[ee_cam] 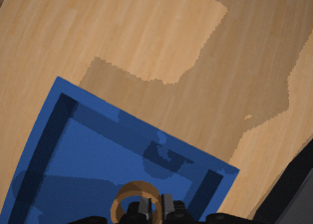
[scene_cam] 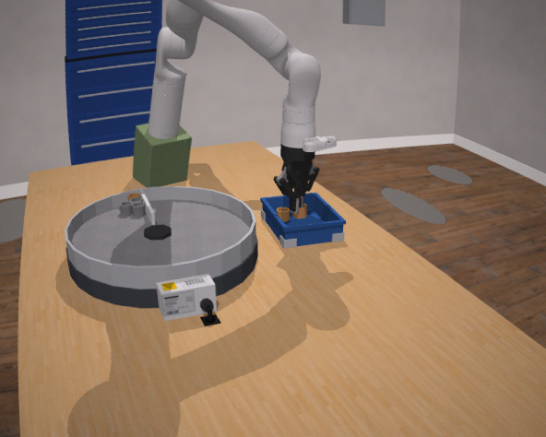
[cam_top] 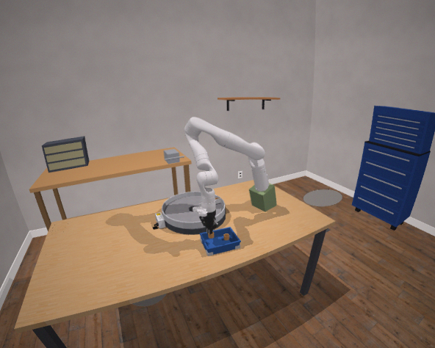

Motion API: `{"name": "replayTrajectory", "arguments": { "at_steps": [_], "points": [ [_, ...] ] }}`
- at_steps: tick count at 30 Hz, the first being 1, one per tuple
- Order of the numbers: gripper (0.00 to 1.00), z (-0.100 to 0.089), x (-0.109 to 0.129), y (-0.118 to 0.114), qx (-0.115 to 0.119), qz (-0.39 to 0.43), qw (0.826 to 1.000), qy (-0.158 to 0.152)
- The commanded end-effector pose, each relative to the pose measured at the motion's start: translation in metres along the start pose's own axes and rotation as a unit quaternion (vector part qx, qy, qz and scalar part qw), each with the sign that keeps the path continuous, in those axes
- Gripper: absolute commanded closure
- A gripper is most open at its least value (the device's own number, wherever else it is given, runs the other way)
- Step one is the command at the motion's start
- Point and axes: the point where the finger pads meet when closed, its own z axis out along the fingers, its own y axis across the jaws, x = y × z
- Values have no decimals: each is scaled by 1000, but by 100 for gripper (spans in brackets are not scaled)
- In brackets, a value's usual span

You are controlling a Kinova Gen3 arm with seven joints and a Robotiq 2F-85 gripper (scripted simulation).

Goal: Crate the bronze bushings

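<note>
My gripper is shut on the wall of a bronze bushing and holds it low inside the blue crate. In the wrist view the bushing is a brown ring pinched by my fingers over the crate floor. A second bronze bushing stands in the crate beside it, also in the top view. On the grey turning table, at its far left, one bronze bushing and two grey bushings stand by a white divider.
A white control box sits at the turning table's front. The arm's green base block stands behind the turning table. The crate lies just right of the turning table, near the table's right edge.
</note>
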Motion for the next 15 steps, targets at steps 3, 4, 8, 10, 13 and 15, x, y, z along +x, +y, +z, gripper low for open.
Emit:
{"name": "replayTrajectory", "arguments": {
  "at_steps": [3, 4, 8, 10, 13, 15],
  "points": [
    [100, 6, 0, 0, 0, 0, 1000, 0],
    [100, 8, 0, 0, 0, 0, 1000, 0],
    [100, 8, 0, 0, 0, 0, 1000, 0],
    [100, 8, 0, 0, 0, 0, 1000, 0],
    [100, 8, 0, 0, 0, 0, 1000, 0],
    [100, 8, 0, 0, 0, 0, 1000, 0]
  ]
}}
